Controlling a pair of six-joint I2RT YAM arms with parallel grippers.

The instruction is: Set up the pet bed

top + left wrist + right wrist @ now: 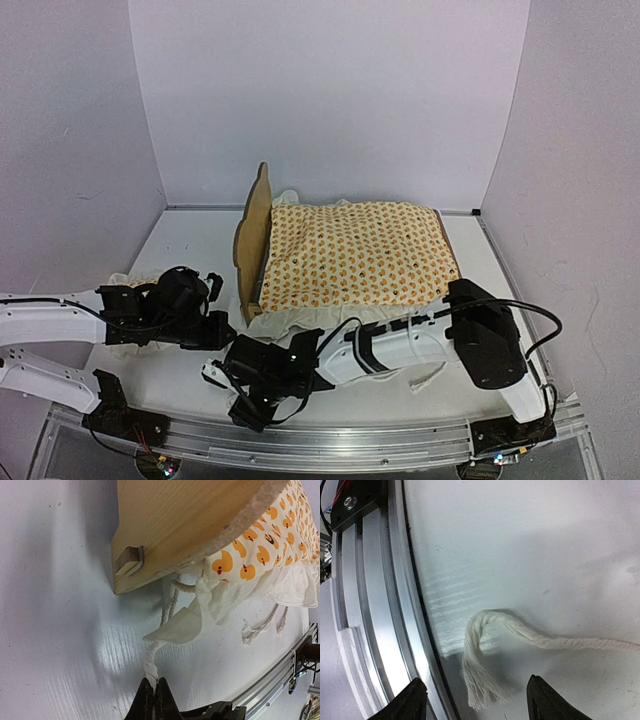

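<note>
left gripper (pixel 153 686) pinches a twisted white tie (pixel 150 661); right gripper (pixel 475 682) gapes over a frayed cord end (pixel 470 647).

Light plywood pet bed frame (pixel 255 235) stands mid-way across white table (pixel 190 250), wavy headboard at its left end. Cream duck-print ruffled mattress cover (pixel 355 255) lies on the frame, running right from the headboard; ruffle hangs over the near side. Small cream ruffled pillow (pixel 122 283) lies left of the frame, partly under the left arm. Left gripper (pixel 154 696) sits near the headboard's near corner, white twisted tie cord (pixel 150 665) pinched between its fingers. Right gripper (pixel 477 705) is nearer and to the right, beside silver aluminium rail (pixel 375 605) at the near edge; frayed cord end (pixel 480 680) lies on the table between its spread fingers.
</note>
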